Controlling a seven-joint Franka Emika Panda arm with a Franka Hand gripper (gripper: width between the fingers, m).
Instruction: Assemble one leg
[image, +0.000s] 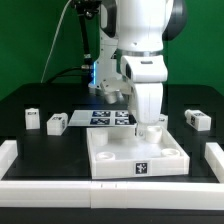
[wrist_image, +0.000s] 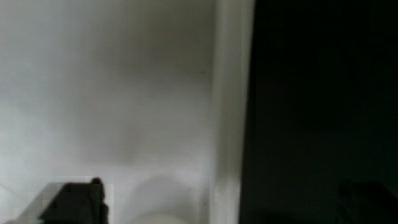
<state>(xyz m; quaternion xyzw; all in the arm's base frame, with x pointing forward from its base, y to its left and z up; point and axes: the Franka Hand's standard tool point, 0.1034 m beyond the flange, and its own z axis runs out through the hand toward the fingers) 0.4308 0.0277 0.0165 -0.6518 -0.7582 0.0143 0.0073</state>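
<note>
My gripper (image: 151, 124) hangs low over the far right corner of the large white square panel (image: 120, 152). A small white leg (image: 153, 129) seems to stand there between the fingers. In the wrist view the panel's flat white face (wrist_image: 107, 90) fills the picture, with its raised rim (wrist_image: 231, 100) and the black table beyond. One dark fingertip (wrist_image: 73, 204) shows, the other is faint against the table. They stand wide apart around a blurred pale rounded shape (wrist_image: 169, 200) without touching it. Loose legs lie on the table: two (image: 32, 118) (image: 57, 123) at the exterior view's left, one (image: 196, 119) at its right.
The marker board (image: 105, 117) lies behind the panel. White border blocks stand at the exterior view's left (image: 8, 152), right (image: 213, 155) and front (image: 110, 190) edges of the black table. The arm's base and cables are at the back.
</note>
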